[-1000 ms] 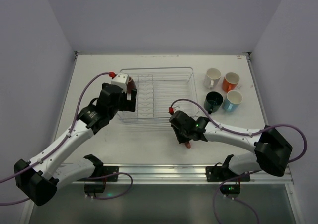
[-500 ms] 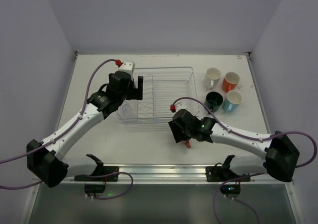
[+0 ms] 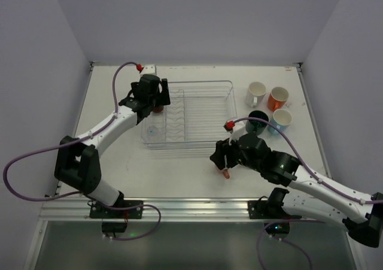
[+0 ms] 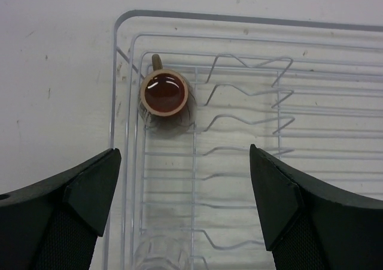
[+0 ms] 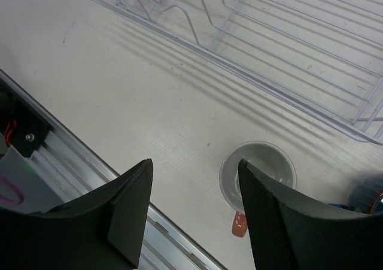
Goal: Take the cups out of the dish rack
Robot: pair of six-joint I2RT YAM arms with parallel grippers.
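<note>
The dish rack (image 3: 200,84) is a clear wire basket in the middle of the table. A small brown cup (image 4: 164,94) stands upright in its far-left corner (image 3: 158,108). A clear tumbler (image 4: 157,253) sits in the rack's near-left part (image 3: 153,130). My left gripper (image 4: 185,189) is open and empty above the rack, short of the brown cup (image 3: 154,96). My right gripper (image 5: 194,192) is open and empty; its right finger overlaps a small grey-white cup (image 5: 258,168) with an orange-pink handle, standing on the table in front of the rack (image 3: 225,173).
Four mugs stand on the table right of the rack: white (image 3: 255,93), orange (image 3: 277,98), dark teal (image 3: 257,123), light blue (image 3: 279,121). The metal rail (image 5: 72,162) runs along the table's near edge, close to my right gripper (image 3: 220,160).
My left gripper swung from the rack's left side to over its far-left corner, above the brown cup. My right arm's elbow swung right; its gripper stays by the small cup.
</note>
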